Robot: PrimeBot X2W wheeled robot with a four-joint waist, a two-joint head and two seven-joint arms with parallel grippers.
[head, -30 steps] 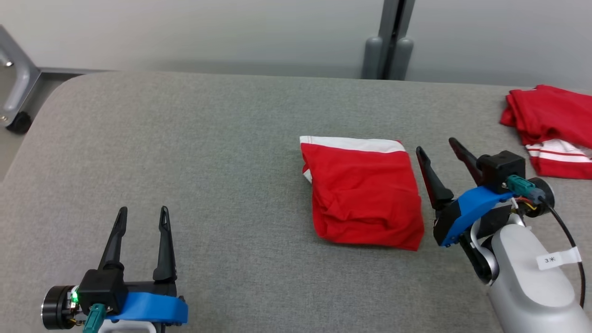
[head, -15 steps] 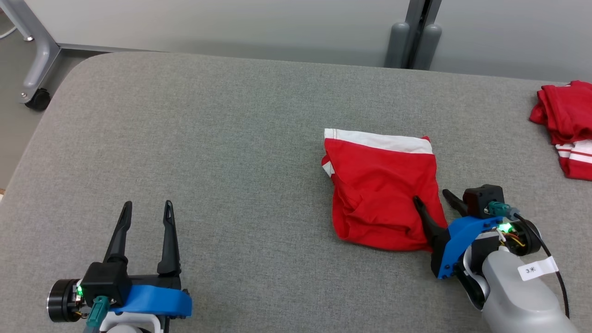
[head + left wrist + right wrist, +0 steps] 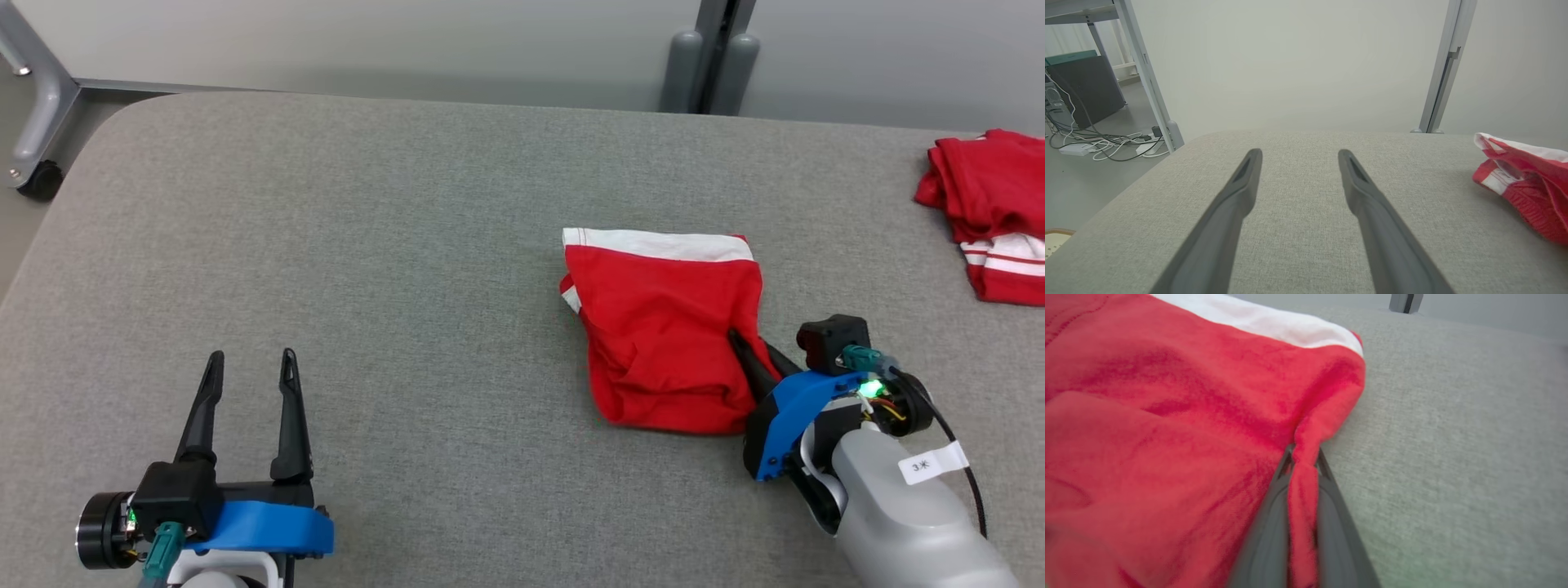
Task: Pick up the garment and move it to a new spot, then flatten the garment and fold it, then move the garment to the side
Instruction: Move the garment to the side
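Right jaws pinch the red garment [image 3: 661, 327] at its right edge; left jaws, well left of it, stand spread.

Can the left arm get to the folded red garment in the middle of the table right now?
Probably yes: only bare grey tabletop lies between the open left gripper and the garment, though it looks like a long sideways reach. The right gripper is shut on the garment's right edge.

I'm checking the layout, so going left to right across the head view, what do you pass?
Caster, left claw, garment, right claw shut on the garment's right edge, red pile.
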